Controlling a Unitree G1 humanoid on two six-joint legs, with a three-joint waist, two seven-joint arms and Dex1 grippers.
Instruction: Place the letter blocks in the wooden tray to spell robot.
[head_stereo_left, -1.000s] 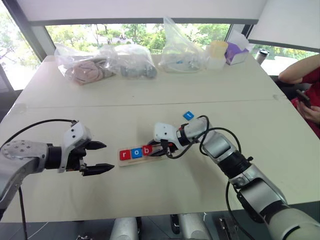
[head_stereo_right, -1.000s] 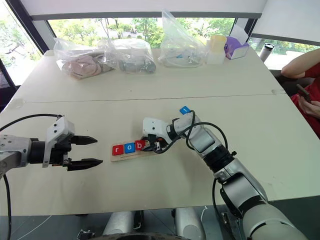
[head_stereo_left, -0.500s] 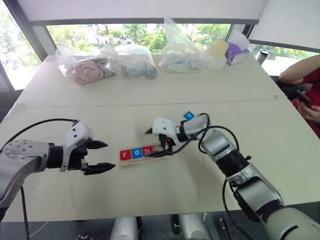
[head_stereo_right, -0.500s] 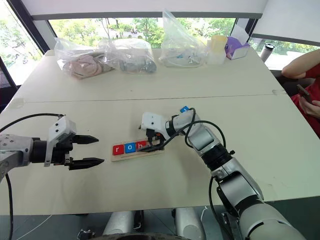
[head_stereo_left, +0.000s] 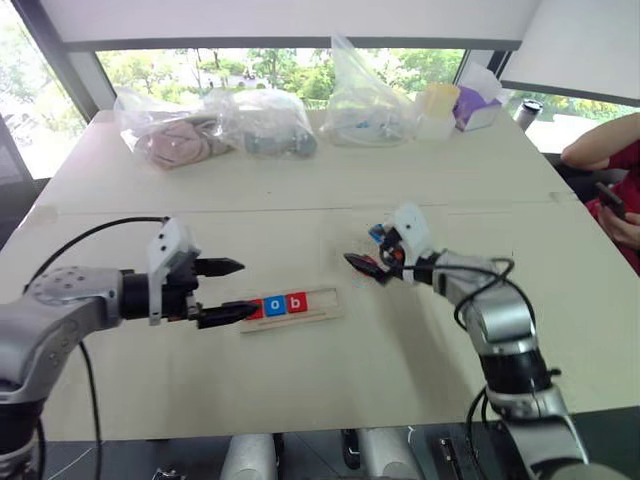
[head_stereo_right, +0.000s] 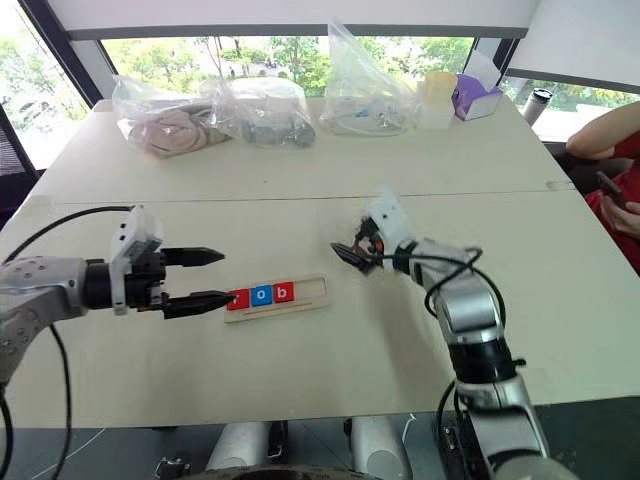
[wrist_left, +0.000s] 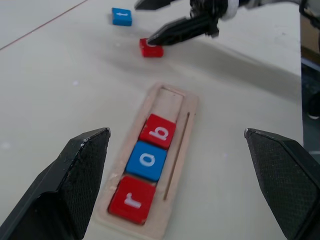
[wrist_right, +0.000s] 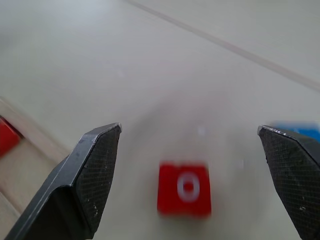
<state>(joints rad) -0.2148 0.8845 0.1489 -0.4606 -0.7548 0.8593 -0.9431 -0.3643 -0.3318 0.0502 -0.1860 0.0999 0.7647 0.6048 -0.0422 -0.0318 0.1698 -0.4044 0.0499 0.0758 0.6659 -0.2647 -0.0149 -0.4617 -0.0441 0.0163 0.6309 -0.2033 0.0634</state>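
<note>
The wooden tray (head_stereo_right: 312, 291) lies mid-table, and its bare end (wrist_left: 168, 102) points toward the right arm. Three letter blocks sit in it: a red r (wrist_left: 132, 200), a blue o (wrist_left: 148, 160) and a red b (wrist_left: 159, 131). A loose red o block (wrist_right: 184, 189) lies on the table past that end. A blue block (wrist_left: 122, 16) rests a little farther off. My right gripper (wrist_right: 189, 127) is open, just above the red o block, which shows between its fingers. My left gripper (head_stereo_right: 227, 277) is open at the tray's r end, its lower fingertip beside the r block.
Several clear plastic bags (head_stereo_right: 260, 112) of items line the far edge of the table, with a yellow cup (head_stereo_right: 437, 92) and a purple box (head_stereo_right: 472, 97). A person's arm in a red sleeve (head_stereo_right: 610, 135) is at the right. A seam (head_stereo_right: 300, 197) crosses the tabletop.
My right gripper has opened, left the tray by the b block and swung right over the loose red o block. My left gripper has moved right to the tray's r end.
</note>
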